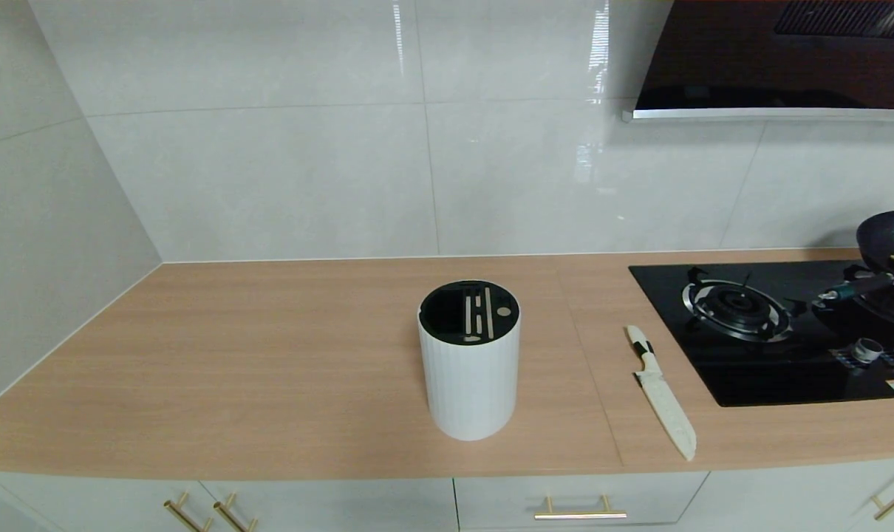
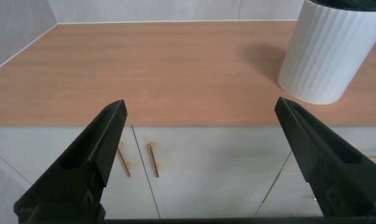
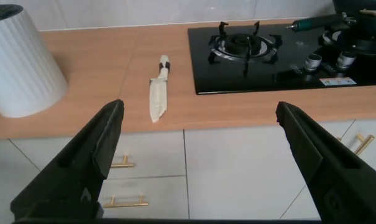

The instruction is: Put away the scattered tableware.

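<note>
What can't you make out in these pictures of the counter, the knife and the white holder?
- Inside the holder: head view, the slots in its dark top are too small to see into.
- Pan: head view, cut off by the right edge; only part of its inside shows.
- Knife cutting edge: head view, too small to tell which side it faces.
</note>
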